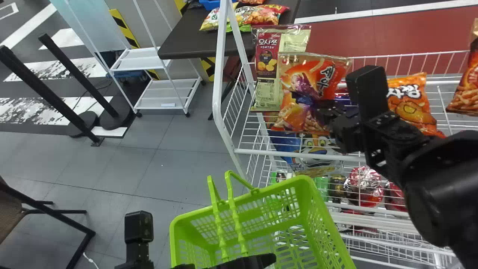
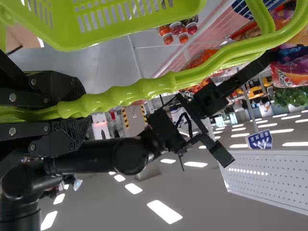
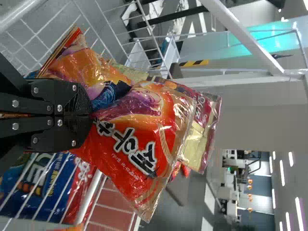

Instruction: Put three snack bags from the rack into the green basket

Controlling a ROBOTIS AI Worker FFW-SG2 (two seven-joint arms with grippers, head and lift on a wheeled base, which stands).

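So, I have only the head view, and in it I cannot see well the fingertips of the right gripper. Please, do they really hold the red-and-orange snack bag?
Observer: Yes. In the right wrist view, the right gripper has its fingers closed on the red-and-orange snack bag, which creases there.

Operator: Thank you. And the left gripper, what does it do with the basket?

Observer: The left wrist view shows the left gripper clamped on the green basket's handle.

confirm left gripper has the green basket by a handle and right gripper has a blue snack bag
The colour is wrong: the right gripper has a red and orange snack bag, as the right wrist view shows. The left gripper does have the green basket by a handle.
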